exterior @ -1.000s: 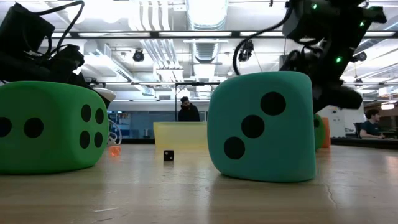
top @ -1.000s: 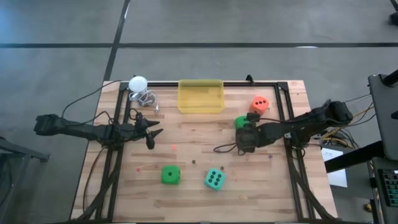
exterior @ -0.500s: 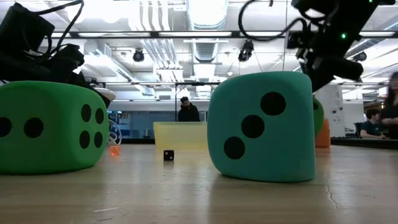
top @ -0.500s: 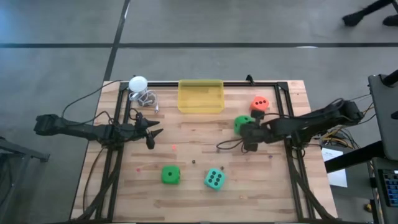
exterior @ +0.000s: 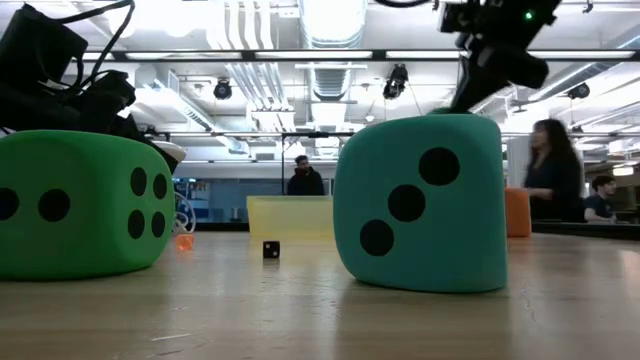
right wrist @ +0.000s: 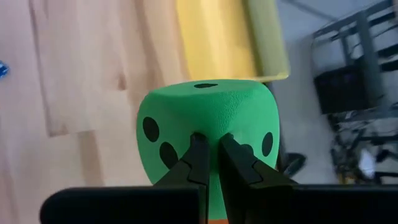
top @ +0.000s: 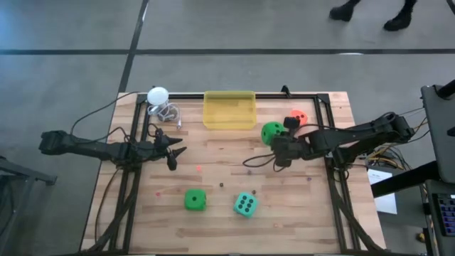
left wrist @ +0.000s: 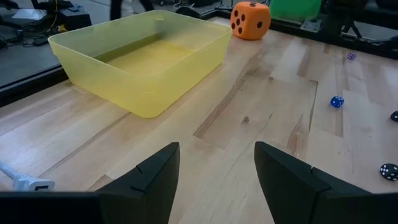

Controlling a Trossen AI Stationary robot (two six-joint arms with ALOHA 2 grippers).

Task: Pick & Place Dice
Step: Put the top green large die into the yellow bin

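Observation:
My right gripper (right wrist: 211, 142) is shut on a bright green die (right wrist: 208, 130), held above the table near the yellow bin (top: 229, 110); the high view shows this die (top: 271, 132) beside the orange die (top: 299, 115). A second green die (top: 195, 200) and a teal die (top: 245, 205) rest on their bottom faces near the table's front. My left gripper (top: 174, 152) is open and empty at the table's left, low over the wood (left wrist: 214, 163). My right gripper pinches the soft green die at the edge where two of its side faces meet. The two fingers (right wrist: 198, 155) stand close together with their ends sunk into the foam. They come from the table's right side. The die is lifted clear of the table.
A white ball (top: 158, 94) and a coiled cable lie at the far left corner. Small dice dot the wood: a blue one (left wrist: 336, 101) and a black one (exterior: 271, 249). A black frame rims the table. A person (exterior: 548, 170) stands in the room beyond.
My right gripper has risen with the green die, which has come up off the table. It has carried the die a little toward the far edge and the yellow bin, uncovering the orange die in the low view.

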